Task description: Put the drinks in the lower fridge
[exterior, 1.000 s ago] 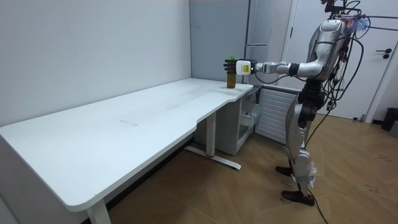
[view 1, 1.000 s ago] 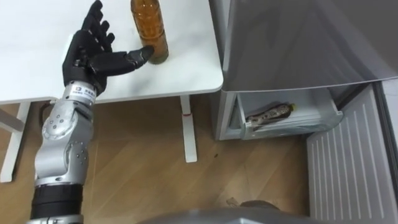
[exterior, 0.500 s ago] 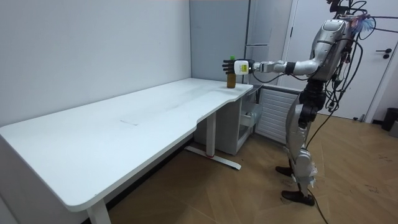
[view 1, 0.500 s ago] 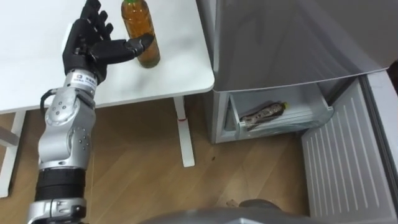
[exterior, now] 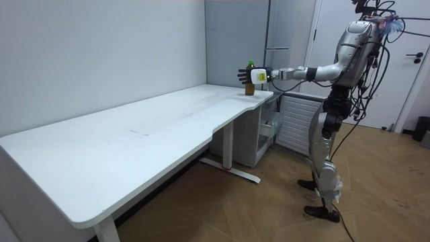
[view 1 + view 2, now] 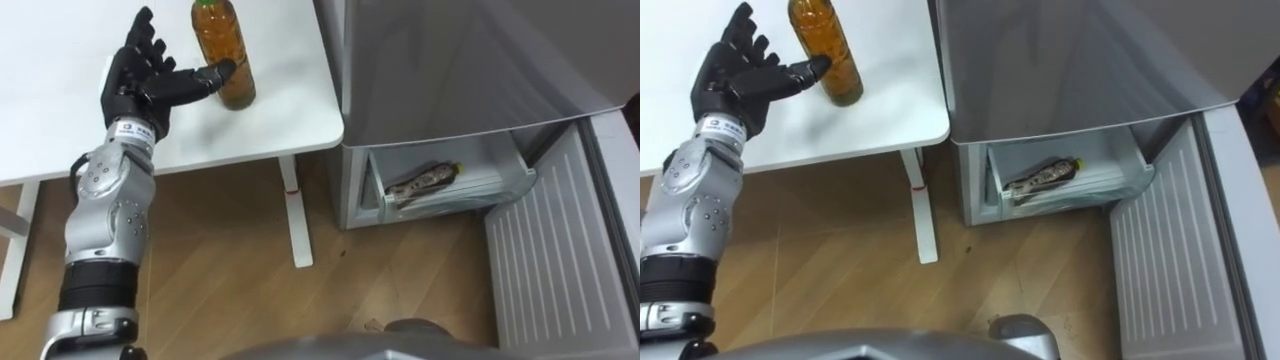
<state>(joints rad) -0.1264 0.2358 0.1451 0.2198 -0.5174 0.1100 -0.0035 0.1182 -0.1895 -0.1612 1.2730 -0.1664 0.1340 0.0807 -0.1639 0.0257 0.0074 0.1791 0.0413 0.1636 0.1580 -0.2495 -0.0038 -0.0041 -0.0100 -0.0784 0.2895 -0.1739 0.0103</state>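
Observation:
An amber drink bottle (image 6: 224, 52) (image 6: 827, 48) with a green cap stands upright near the corner of the white table (image 6: 290, 110). My left hand (image 6: 148, 80) (image 6: 740, 75) is open just left of it, fingers straight and spread, the thumb tip in front of the bottle. In the room view the left hand (image 5: 243, 75) is held out level at the bottle (image 5: 250, 83) while I stand beside the fridge. Another bottle (image 6: 428, 182) (image 6: 1040, 175) lies on its side in the lower fridge drawer (image 6: 505, 180).
The grey fridge (image 6: 470, 60) stands right of the table, its lower door (image 6: 545, 260) swung open toward me. A white table leg (image 6: 297, 215) stands on the wooden floor under the table, left of the fridge. The long table (image 5: 121, 148) runs along the wall.
My left hand has moved slightly forward and tilted, fingers spreading upward; the thumb stays in front of the bottle. The bottle has not moved. The view shifted a second ago.

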